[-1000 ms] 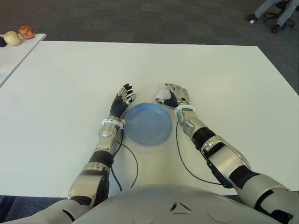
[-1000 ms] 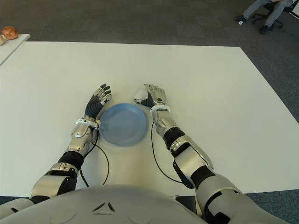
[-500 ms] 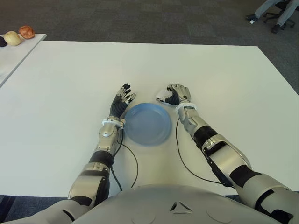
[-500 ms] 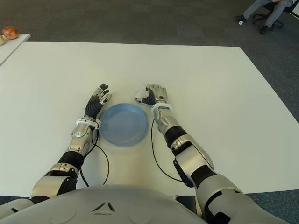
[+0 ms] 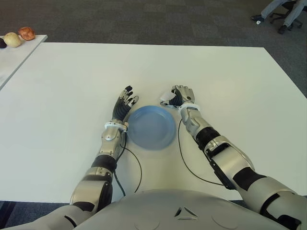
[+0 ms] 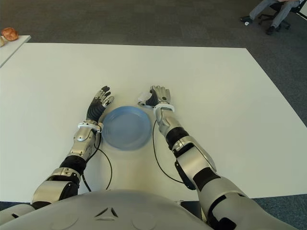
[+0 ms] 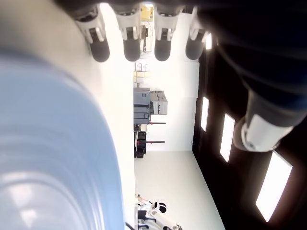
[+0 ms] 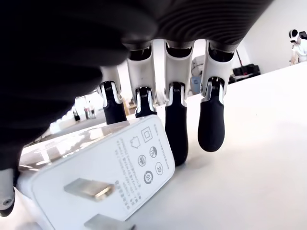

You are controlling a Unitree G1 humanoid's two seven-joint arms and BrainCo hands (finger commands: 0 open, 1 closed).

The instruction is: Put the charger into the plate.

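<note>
R hand w/ fingers curled round the white charger just past the blue plate's far-right rim, L hand open, empty, beside plate's left rim.

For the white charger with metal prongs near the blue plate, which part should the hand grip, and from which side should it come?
Probably the plain block body of the white charger, not its metal prongs. The right hand already curls over it from the right, fingers behind one broad face. The body's flat opposite sides suit a finger-and-thumb pinch, keeping the prong end free.
</note>
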